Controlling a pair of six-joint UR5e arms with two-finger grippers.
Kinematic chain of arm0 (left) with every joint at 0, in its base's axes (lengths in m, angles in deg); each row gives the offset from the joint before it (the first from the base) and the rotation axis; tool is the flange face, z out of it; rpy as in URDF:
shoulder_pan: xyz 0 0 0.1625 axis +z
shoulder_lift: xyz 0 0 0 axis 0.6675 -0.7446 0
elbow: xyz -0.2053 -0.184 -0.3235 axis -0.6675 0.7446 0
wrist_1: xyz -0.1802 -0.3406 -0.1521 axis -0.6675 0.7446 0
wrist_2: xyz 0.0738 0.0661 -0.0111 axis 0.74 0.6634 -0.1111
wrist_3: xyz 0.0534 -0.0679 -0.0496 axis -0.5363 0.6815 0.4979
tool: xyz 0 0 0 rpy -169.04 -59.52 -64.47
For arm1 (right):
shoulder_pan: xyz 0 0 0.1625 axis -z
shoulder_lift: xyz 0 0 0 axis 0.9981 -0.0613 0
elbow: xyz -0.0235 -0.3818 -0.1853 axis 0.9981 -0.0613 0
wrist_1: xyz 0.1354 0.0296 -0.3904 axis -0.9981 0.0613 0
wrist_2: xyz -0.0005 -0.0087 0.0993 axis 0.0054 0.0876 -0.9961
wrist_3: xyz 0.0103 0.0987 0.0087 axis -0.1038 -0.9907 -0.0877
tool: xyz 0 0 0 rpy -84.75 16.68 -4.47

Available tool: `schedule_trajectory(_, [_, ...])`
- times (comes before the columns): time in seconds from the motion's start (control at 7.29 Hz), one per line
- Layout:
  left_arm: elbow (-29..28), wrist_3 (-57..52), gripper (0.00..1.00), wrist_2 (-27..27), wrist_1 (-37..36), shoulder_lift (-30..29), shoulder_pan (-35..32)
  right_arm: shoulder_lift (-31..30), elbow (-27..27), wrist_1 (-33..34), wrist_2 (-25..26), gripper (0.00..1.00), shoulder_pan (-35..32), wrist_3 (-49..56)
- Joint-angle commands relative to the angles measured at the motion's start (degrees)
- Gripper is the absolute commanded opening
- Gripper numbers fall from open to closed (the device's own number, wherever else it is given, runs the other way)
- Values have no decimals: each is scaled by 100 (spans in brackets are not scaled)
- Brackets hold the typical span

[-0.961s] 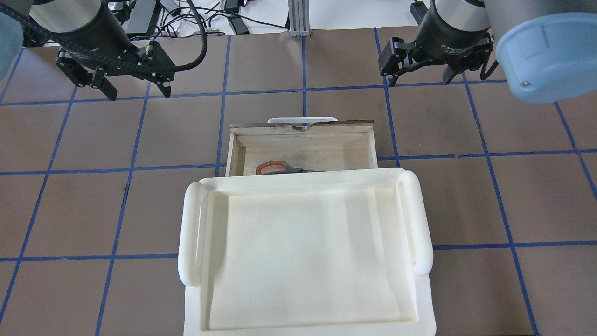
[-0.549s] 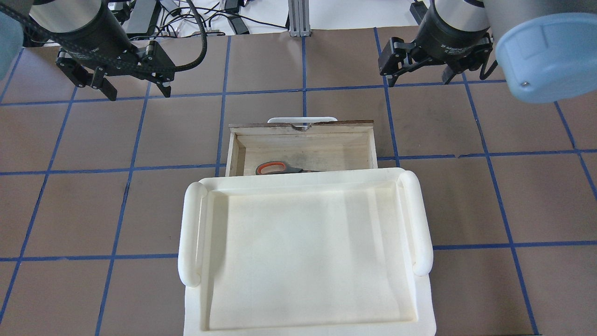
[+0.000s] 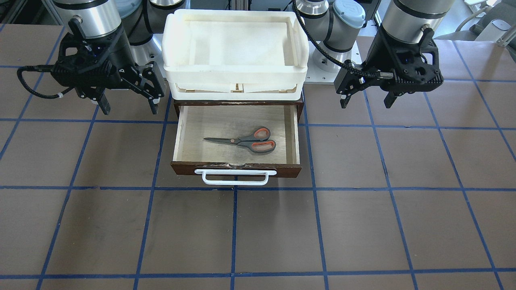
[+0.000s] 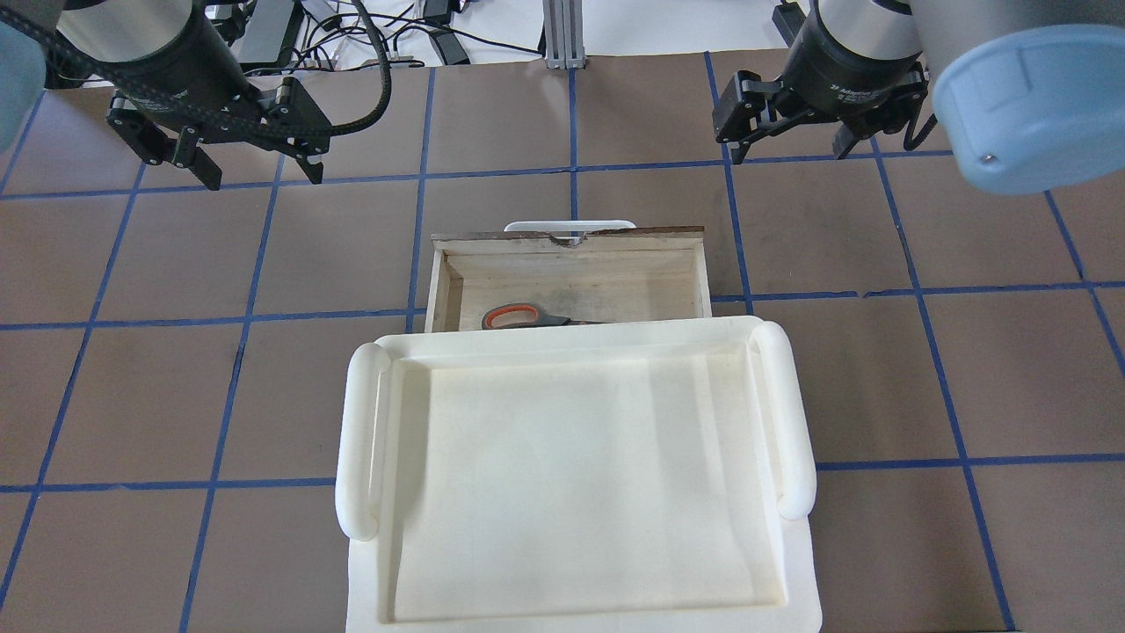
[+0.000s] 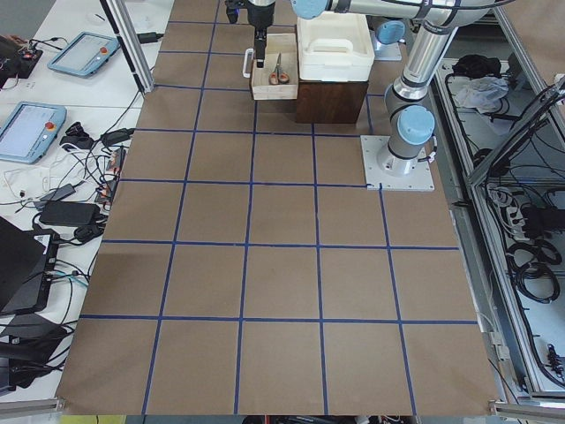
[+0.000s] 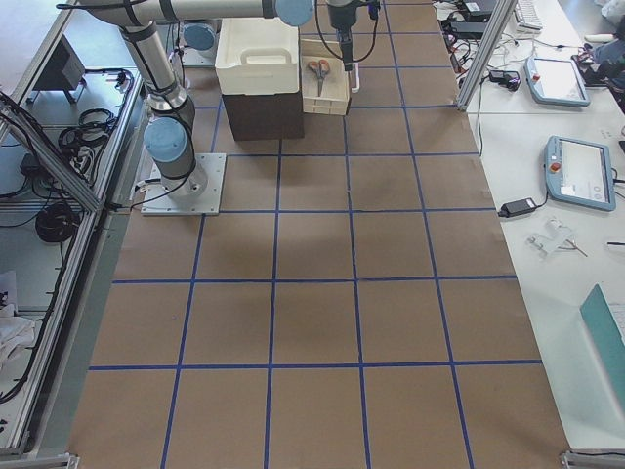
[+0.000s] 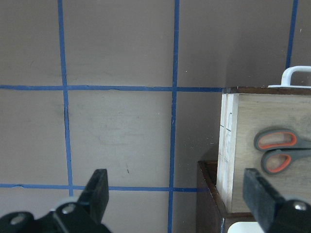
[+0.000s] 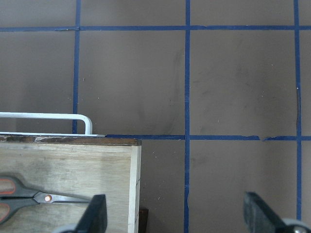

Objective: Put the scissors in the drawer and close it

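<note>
Scissors (image 3: 243, 141) flat in open drawer (image 3: 179, 133); white tray (image 3: 173, 44) w/ nothing inside.

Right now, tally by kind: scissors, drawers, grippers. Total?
scissors: 1, lying inside the drawer
drawer: 1, pulled open
grippers: 2, left gripper and right gripper, both open and holding nothing
Total: 4
</note>
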Motion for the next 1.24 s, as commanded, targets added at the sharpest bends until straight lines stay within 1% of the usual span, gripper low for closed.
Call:
schedule_trajectory(0.0, [-6, 0, 100, -15, -26, -116, 0, 1, -5, -6, 0, 100, 9, 0])
schedule_trajectory(0.14, [-41, 17, 100, -119, -827, -369, 0, -8, -5, -6, 0, 100, 9, 0])
schedule_trajectory(0.41, [-181, 122, 100, -191, -1552, -879, -227, -8, -5, -15, 0, 100, 9, 0])
schedule_trajectory(0.55, [-452, 192, 100, -165, -1834, -1247, -324, -8, 4, -15, 0, 100, 9, 0])
schedule_trajectory(0.69, [-803, 193, 100, -190, -1854, -1685, -377, 0, 4, -15, 0, 100, 9, 0])
schedule_trajectory(0.82, [-893, 193, 100, -199, -1872, -2116, -456, -8, -5, -15, 0, 100, 9, 0])
schedule_trajectory(0.96, [-1016, 428, 100, -191, -1872, -2469, -614, 0, 4, -15, 0, 100, 9, 0])
schedule_trajectory(1.1, [-1296, 648, 100, 18, -1863, -2759, -946, 1, 4, -24, 0, 100, 9, 0])
